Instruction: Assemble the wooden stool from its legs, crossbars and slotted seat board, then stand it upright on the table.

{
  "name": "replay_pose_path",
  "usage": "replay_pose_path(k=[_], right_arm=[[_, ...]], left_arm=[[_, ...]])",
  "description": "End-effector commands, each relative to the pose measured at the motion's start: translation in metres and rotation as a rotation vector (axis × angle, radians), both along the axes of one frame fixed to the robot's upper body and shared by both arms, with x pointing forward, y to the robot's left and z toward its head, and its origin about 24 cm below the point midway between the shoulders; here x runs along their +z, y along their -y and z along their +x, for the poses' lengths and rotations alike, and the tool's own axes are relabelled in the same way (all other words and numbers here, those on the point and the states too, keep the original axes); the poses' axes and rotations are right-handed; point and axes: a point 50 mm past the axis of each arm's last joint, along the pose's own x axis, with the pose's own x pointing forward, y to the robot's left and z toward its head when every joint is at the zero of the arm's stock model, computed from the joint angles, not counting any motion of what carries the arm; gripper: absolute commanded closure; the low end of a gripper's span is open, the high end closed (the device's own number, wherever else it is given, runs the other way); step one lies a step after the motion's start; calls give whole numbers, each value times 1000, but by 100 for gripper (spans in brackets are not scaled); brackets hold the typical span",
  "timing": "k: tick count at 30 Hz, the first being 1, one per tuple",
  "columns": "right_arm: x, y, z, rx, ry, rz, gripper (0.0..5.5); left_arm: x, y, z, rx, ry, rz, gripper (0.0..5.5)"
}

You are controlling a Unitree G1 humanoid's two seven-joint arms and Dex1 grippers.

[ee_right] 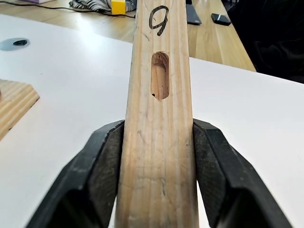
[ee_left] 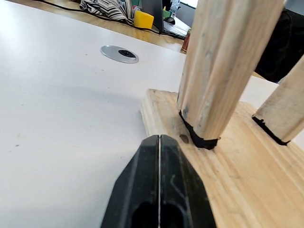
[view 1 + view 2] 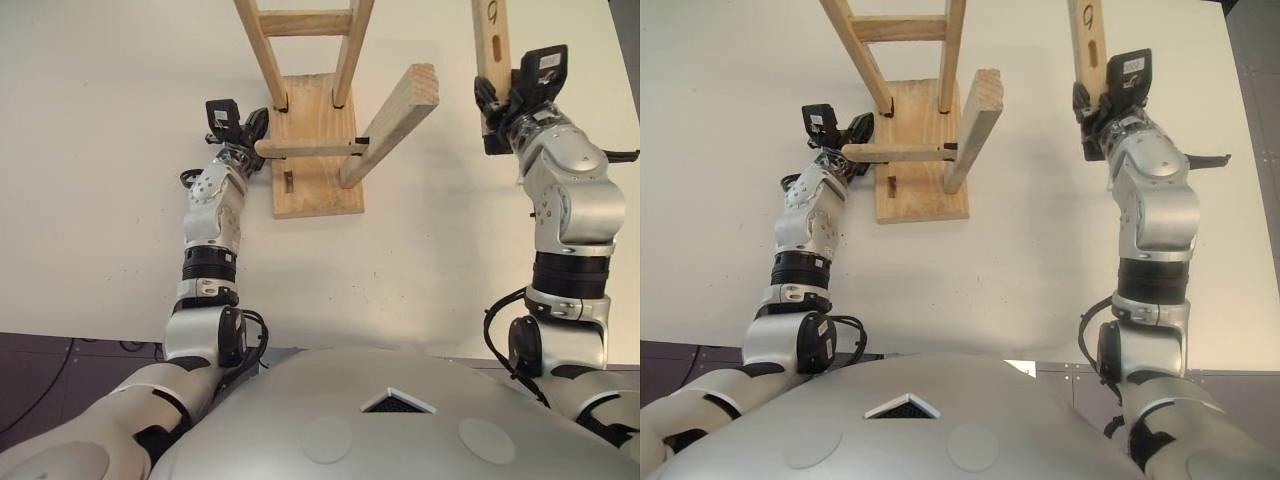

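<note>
The slotted seat board [image 3: 320, 195] lies flat on the white table. Two legs [image 3: 268, 55] joined by a crossbar [image 3: 305, 22] stand in its far slots. A third leg [image 3: 395, 120] leans over the board, and a thin crossbar [image 3: 305, 147] runs from it toward my left gripper [image 3: 253, 127]. That gripper [image 2: 159, 140] is shut with nothing between its fingers, low beside the board's edge [image 2: 164, 111] and close to a seated leg [image 2: 223, 61]. At the far right my right gripper [image 1: 159, 130] is shut on a loose leg [image 1: 160, 57] with an oval slot, also visible from above [image 3: 490, 40].
A round metal cable port [image 2: 119, 53] is set in the table beyond the board. A second desk behind carries a yellow block [image 2: 144, 19] and clutter. The table's right edge [image 3: 622, 40] runs close to the right arm. Bare tabletop lies between the arms.
</note>
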Motion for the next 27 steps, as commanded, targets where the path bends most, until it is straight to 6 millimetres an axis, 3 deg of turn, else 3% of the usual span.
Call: replay_pose_path(k=[1, 6, 10, 12, 16, 20, 22, 24, 27], right_arm=[[3, 2, 8, -28, 42, 50, 344], [35, -12, 27, 8, 219, 155, 344], [75, -33, 29, 85, 418, 277, 344], [98, -44, 24, 186, 512, 406, 344], [132, -55, 11, 426, 603, 632, 344], [154, -64, 10, 698, 578, 702, 344], [167, -74, 10, 867, 547, 709, 344], [177, -85, 7, 1030, 522, 657, 344], [186, -95, 6, 1173, 499, 595, 344]], left_arm=[[11, 5, 11, -61, 34, -115, 550], [36, -5, 31, -40, 104, -265, 550], [53, -50, 32, 54, 149, -111, 550], [78, -70, 32, 53, 206, -58, 530], [162, -91, 39, -53, 390, -141, 479], [236, -71, 31, -311, 573, -410, 421], [266, -38, 23, -515, 615, -497, 391], [287, -3, 12, -712, 623, -522, 352], [300, 18, 0, -856, 614, -477, 303]])
